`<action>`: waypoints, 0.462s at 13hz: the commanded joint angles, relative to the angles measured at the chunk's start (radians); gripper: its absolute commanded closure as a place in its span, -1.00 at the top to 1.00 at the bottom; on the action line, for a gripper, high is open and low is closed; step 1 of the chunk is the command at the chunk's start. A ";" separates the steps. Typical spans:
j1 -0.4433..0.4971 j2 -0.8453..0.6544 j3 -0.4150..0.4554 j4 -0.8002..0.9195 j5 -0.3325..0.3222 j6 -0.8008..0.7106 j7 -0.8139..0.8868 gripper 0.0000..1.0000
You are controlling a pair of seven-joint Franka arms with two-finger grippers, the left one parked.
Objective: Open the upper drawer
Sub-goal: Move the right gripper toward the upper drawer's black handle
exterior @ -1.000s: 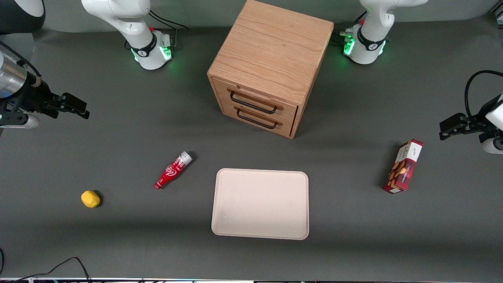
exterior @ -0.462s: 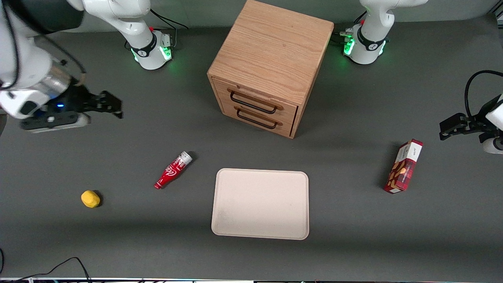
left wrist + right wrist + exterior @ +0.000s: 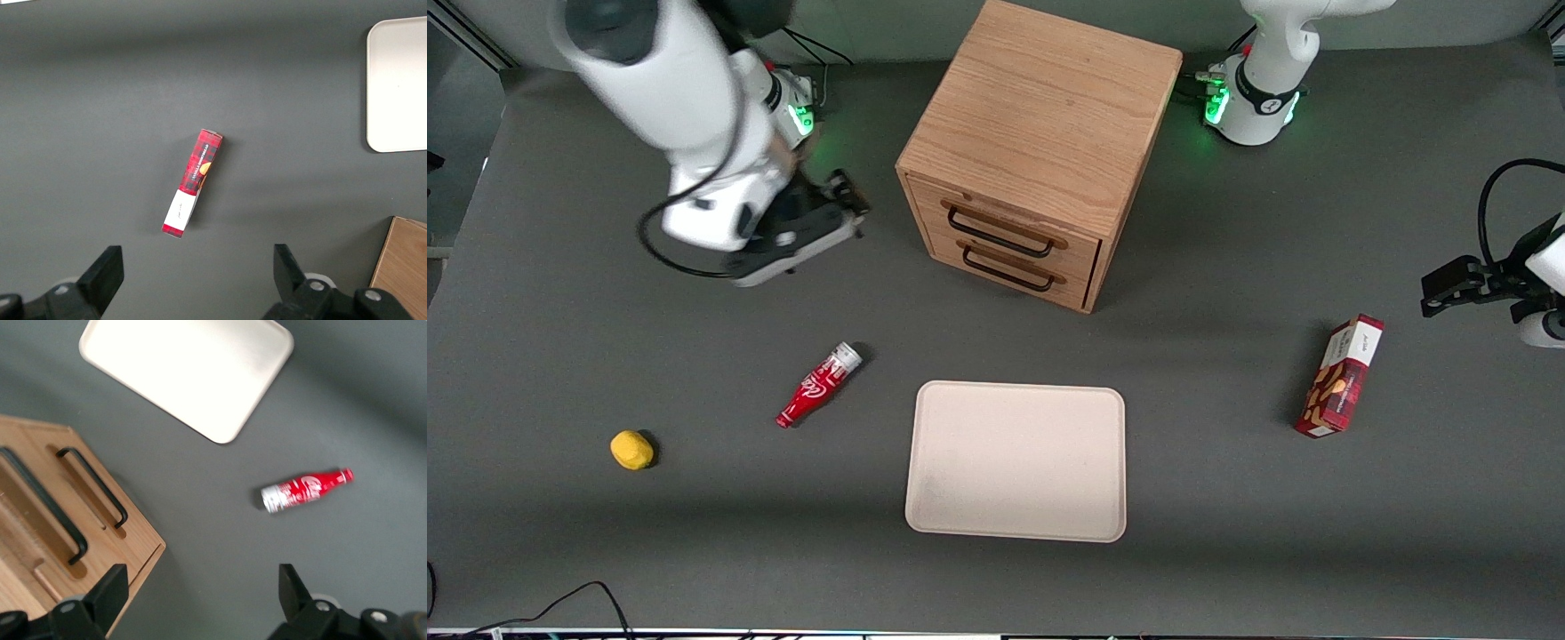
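Two shut drawers [image 3: 1009, 244], one open claw [image 3: 845, 203]

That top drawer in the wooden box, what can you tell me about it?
The upper drawer is the topmost of two in the cube-shaped cabinet. Its light-oak front carries a long thin black bar handle over a shallow recess. It looks fully shut, flush with the cabinet. Nothing touches it: the robot's hand hovers beside the cabinet, fingers open, short of the handle.

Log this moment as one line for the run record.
phase: approach | gripper: open, empty, beside cabinet, short of handle | upper drawer: shut, untouched | next: likely reach handle
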 commanded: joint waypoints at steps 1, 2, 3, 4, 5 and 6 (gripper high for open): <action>0.073 0.122 0.063 0.093 -0.108 0.001 0.018 1.00; 0.096 0.146 0.065 0.101 -0.108 0.030 0.018 1.00; 0.122 0.171 0.063 0.107 -0.106 0.065 0.017 1.00; 0.138 0.191 0.063 0.110 -0.105 0.099 0.006 1.00; 0.150 0.212 0.065 0.106 -0.103 0.127 0.004 1.00; 0.181 0.232 0.065 0.101 -0.103 0.133 0.004 1.00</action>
